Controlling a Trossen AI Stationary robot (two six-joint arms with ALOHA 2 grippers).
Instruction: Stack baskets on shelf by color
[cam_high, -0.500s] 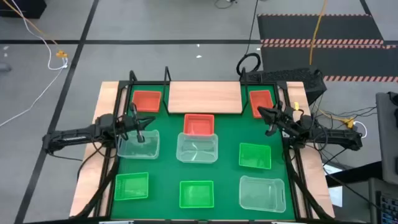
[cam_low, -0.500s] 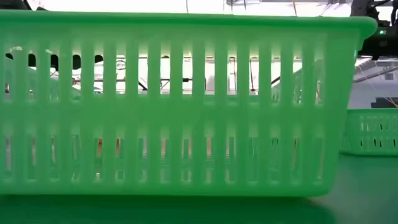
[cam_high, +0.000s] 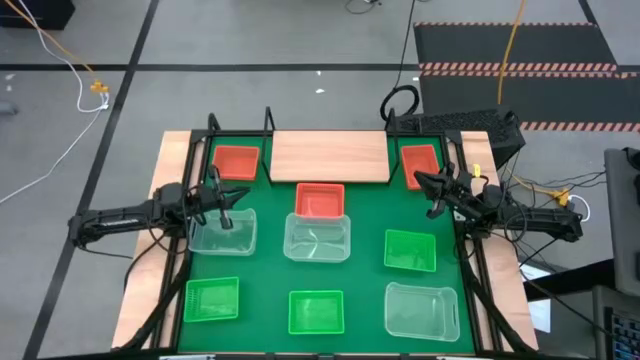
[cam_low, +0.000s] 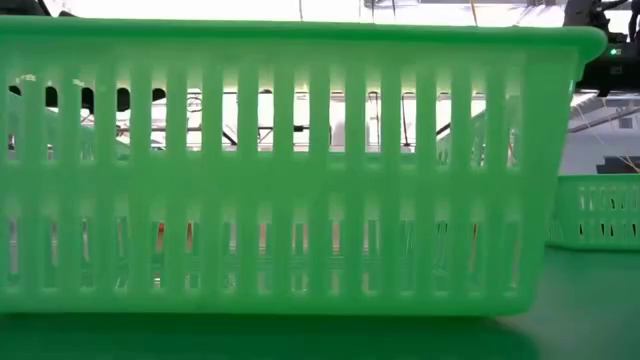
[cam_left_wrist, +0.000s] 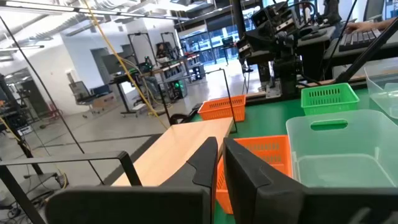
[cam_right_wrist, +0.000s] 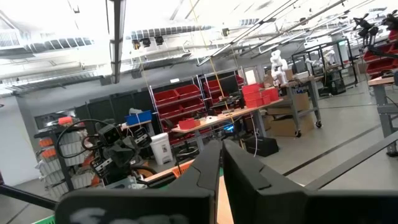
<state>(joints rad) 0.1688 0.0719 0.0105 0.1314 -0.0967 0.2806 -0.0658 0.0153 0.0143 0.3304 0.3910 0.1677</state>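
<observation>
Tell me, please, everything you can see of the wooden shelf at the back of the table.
The shelf is a light-wood rectangular plank held in a thin black rod frame, lying flat along the far edge of the green mat. Its top is bare. A red basket sits at its left end and another red basket at its right end, both beside the plank rather than on it.

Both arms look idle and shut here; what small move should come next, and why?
Probably open the left pincer and lower it onto the rim of the clear rectangular plastic basket beneath it: no basket is held, and the light-wood shelf plank is bare.
</observation>
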